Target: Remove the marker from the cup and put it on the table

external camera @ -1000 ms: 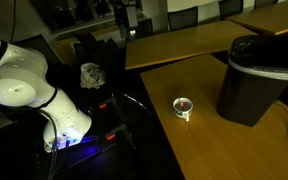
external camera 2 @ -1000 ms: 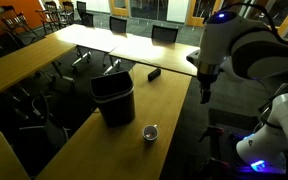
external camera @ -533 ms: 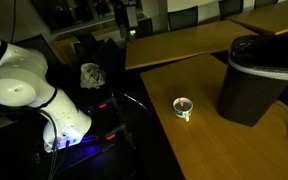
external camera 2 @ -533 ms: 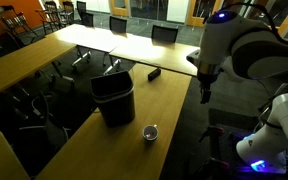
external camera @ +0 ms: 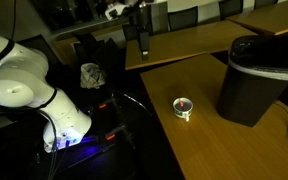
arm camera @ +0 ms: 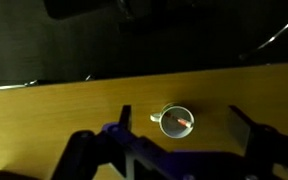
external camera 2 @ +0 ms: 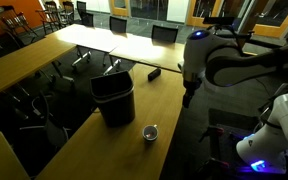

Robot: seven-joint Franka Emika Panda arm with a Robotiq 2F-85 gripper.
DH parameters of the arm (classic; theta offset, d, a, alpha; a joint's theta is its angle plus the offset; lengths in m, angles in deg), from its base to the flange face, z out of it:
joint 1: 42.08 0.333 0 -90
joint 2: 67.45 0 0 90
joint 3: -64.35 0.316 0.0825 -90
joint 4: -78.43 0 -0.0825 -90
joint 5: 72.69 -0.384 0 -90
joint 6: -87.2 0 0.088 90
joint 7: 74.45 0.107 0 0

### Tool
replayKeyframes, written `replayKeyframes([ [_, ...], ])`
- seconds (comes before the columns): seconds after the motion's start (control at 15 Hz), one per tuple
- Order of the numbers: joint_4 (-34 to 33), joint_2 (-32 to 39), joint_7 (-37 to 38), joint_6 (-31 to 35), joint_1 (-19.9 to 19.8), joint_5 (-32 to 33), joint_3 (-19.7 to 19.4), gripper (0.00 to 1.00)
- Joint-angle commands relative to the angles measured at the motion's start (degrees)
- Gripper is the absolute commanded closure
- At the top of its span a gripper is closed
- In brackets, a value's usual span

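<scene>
- while gripper (arm camera: 179, 110) hovers above the table (arm camera: 54, 110), jaws stand wide apart, holding nothing
- marker (arm camera: 184, 122) inside cup (arm camera: 168, 121), near black bin (external camera 2: 114, 98)
- dim room, chairs (external camera 2: 119, 23) behind

Table (arm camera: 54, 110) is a warm brown wood tone. The little cup (arm camera: 170, 114) is pale whitish-green, and the marker (arm camera: 184, 123) is red-orange. The bin (external camera: 256, 80) is plain black with no pattern, the robot arm (external camera: 19, 90) is glossy white, and there's a blue-purple glow (external camera: 79, 147) on its base.
</scene>
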Motion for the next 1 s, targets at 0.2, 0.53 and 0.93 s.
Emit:
replayKeyframes([
  [0.2,-3.4,20.4,14.4,19.1,-1.7,-6.2,-0.9,0.0],
  [0.53,-9.6,34.7,27.9,26.2,0.0,-7.2,-3.8,0.0],
  [0.93,-12.6,40.0,34.7,26.9,2.4,-6.8,-6.7,0.0],
])
